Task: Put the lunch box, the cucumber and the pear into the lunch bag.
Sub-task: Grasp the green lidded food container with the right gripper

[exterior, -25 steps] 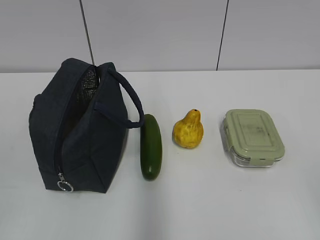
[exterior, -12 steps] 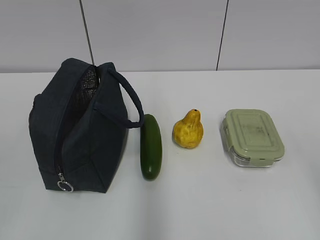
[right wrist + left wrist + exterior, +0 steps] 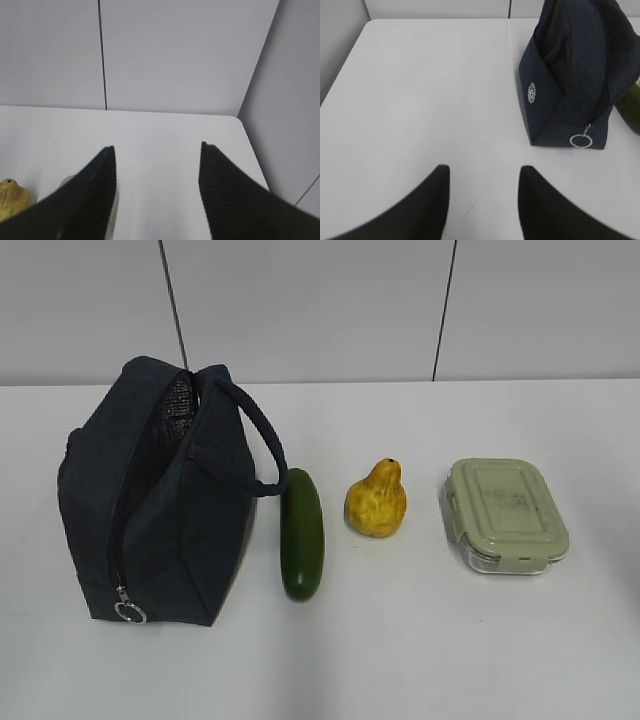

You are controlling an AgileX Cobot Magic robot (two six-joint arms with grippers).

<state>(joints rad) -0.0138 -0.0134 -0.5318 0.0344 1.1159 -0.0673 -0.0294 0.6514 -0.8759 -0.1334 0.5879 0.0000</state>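
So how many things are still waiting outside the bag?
3, in a row right of the bag: cucumber beside it, pear in the middle, lunch box far right. The bag's inside is mostly hidden.

Clear gaps between cucumber point(image 3: 303, 535), pear point(image 3: 376, 500), lunch box point(image 3: 507, 516).

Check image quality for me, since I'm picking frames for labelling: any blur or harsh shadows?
Exterior view: sharp, even light, soft shadows beside the lunch bag and cucumber. Left wrist view: left tool blurred. Right wrist view: right tool soft-edged.

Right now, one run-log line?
lunch bag: unzipped | cucumber, pear, lunch box: on table | left gripper, right gripper: open, empty
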